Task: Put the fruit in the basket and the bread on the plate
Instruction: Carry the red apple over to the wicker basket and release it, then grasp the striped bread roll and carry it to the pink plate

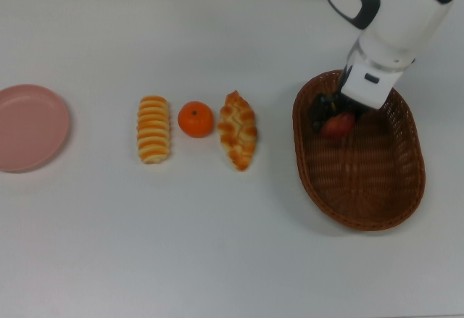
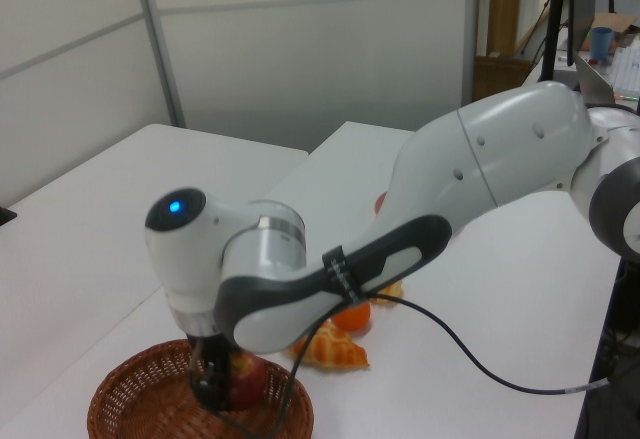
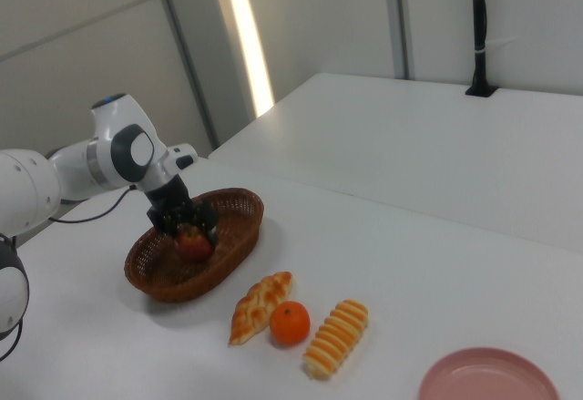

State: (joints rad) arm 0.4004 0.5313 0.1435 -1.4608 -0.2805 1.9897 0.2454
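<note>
Top view: at right of frame, the gripper (image 1: 332, 119) grasps the apple (image 1: 338, 124) over the basket (image 1: 406, 187). Left view: apple (image 2: 243, 381) sits low inside the basket (image 2: 130, 384), bottom left. Right view: fingers clasp the apple (image 3: 193, 242), left of centre.
</note>
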